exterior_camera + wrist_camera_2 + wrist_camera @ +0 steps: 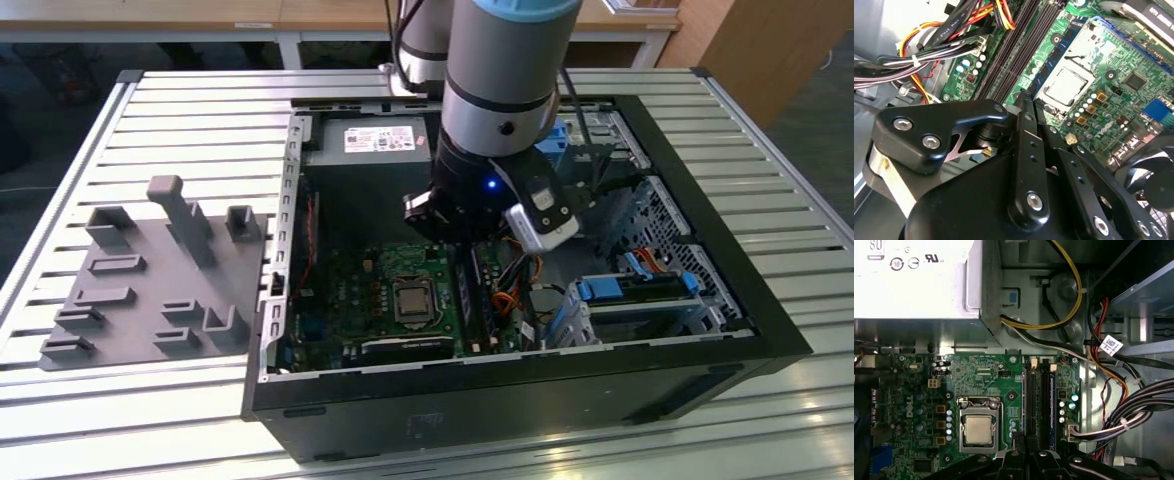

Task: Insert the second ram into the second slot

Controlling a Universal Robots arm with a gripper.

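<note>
My gripper [458, 238] hangs low inside the open computer case [694, 230], over the green motherboard [979, 380]. Its black fingers [1026, 150] are pressed together with nothing visible between them; the gripper [1023, 101] ends just above one end of the slots. The long black memory slots [1039, 402] run side by side next to the processor socket [976, 430], and I cannot tell which is the second slot. They also appear as dark parallel strips, the slots [1019, 45]. The second ram is hidden or out of view. The gripper [1021, 447] tips sit at the slots' end.
A silver power supply [374, 150] fills the case's far end. Bundled cables [1134, 405] lie beside the slots. Drive bays with light-blue clips [627, 290] stand on the exterior view's right. A grey holder tray [147, 280] rests on the slatted table, left of the case.
</note>
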